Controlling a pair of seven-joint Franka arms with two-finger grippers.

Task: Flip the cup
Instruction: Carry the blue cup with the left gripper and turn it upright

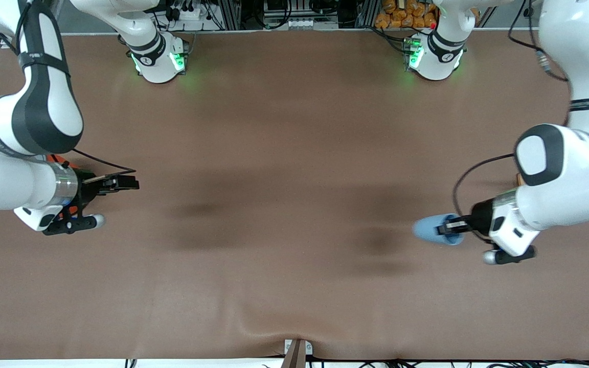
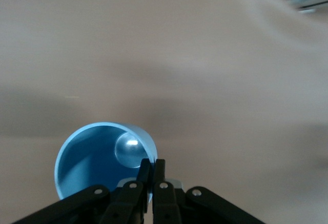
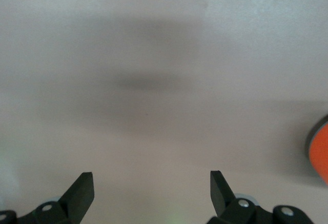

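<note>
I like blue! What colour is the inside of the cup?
The cup is darker blue inside, light blue outside. The left wrist view shows it best, the left hand pinching its rim.
</note>
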